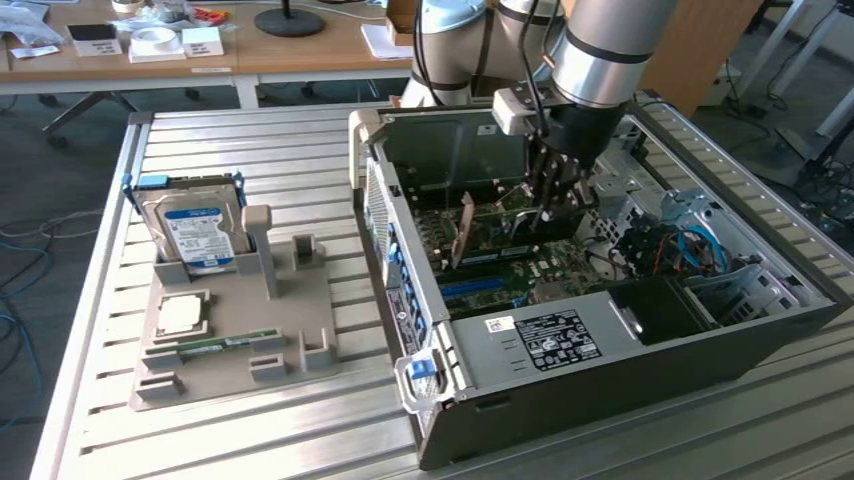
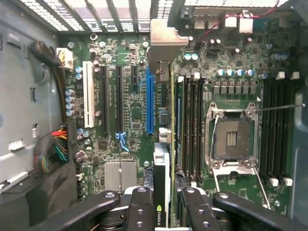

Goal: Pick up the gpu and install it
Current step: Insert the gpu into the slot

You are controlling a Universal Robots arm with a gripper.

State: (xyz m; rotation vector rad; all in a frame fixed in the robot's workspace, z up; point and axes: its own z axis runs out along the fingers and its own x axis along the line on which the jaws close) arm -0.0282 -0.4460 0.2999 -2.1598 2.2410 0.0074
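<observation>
The thin dark circuit-board gpu (image 2: 161, 183), with its pale metal bracket, stands on edge inside the open grey computer case (image 1: 601, 380). It hangs just above the green motherboard (image 2: 136, 113), close beside the long blue slot (image 2: 149, 101). Your tool (image 2: 166, 199) is clamped on it. You appear to be mid-installation, and seating likely calls for squaring its edge over the slot.

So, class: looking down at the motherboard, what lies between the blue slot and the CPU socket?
In the wrist view, the gpu, seen edge-on, and then a row of black memory slots.
</observation>
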